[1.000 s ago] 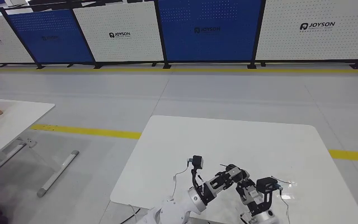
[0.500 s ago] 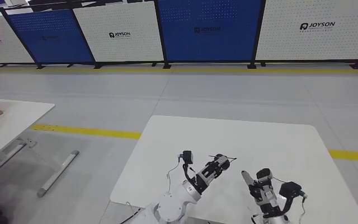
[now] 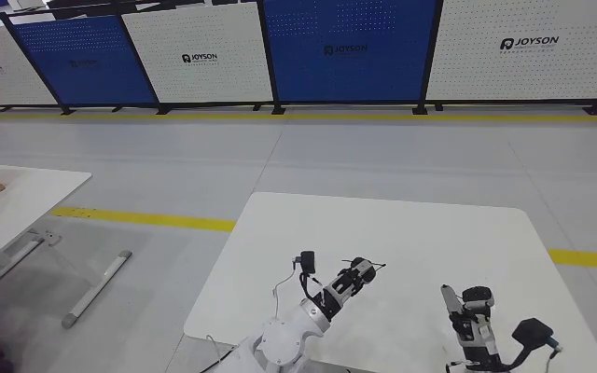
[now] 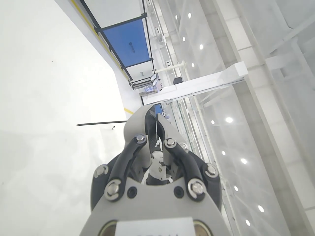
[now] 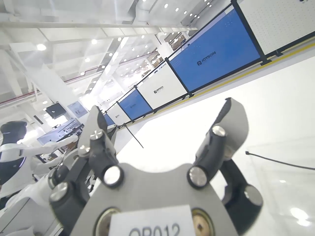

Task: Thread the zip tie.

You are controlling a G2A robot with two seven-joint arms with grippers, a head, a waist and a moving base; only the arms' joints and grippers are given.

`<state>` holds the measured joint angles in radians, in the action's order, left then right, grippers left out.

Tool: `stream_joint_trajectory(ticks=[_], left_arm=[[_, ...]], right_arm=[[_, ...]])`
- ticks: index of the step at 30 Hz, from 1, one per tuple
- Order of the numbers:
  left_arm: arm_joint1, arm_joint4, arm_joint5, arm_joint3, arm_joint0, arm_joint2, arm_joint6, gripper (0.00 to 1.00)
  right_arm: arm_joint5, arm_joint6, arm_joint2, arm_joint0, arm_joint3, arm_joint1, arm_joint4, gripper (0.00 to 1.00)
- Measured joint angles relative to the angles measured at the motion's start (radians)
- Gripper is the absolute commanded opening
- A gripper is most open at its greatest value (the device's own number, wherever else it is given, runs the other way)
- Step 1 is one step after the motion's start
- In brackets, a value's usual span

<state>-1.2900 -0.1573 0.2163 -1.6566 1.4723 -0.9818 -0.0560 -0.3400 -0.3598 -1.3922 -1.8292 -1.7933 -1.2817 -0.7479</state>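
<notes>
Zip tie (image 4: 101, 123) pinched in closed left hand (image 4: 150, 114) | right hand (image 5: 161, 103) wide open, seemingly empty | wall panels (image 3: 350, 51) carry logos

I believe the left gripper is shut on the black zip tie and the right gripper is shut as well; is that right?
Not quite: the right gripper is open, and the right wrist view shows its two fingers spread wide apart with nothing between them. The left gripper is indeed shut on the black zip tie.

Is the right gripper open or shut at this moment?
Open. The right gripper has its fingers spread wide apart in its wrist view, with nothing clamped between them.
</notes>
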Motion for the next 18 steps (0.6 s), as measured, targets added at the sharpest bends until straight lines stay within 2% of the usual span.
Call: stream_joint_trajectory(ticks=[5, 9, 13, 18], left_arm=[[0.000, 0.000, -0.002, 0.000, 0.000, 0.000, 0.003, 0.00], [-0.003, -0.003, -0.008, 0.005, 0.003, -0.010, 0.054, 0.00], [-0.005, -0.010, 0.002, 0.012, 0.009, -0.029, 0.111, 0.00], [-0.008, 0.010, 0.003, 0.028, 0.009, -0.041, 0.169, 0.00]], right_arm=[[0.003, 0.004, 0.000, 0.002, 0.000, 0.000, 0.001, 1.00], [0.000, 0.020, -0.008, 0.002, -0.008, 0.000, 0.062, 1.00], [0.000, -0.003, -0.071, -0.021, -0.043, 0.007, 0.183, 1.00], [0.000, -0.060, -0.165, -0.054, -0.062, 0.016, 0.282, 1.00]])
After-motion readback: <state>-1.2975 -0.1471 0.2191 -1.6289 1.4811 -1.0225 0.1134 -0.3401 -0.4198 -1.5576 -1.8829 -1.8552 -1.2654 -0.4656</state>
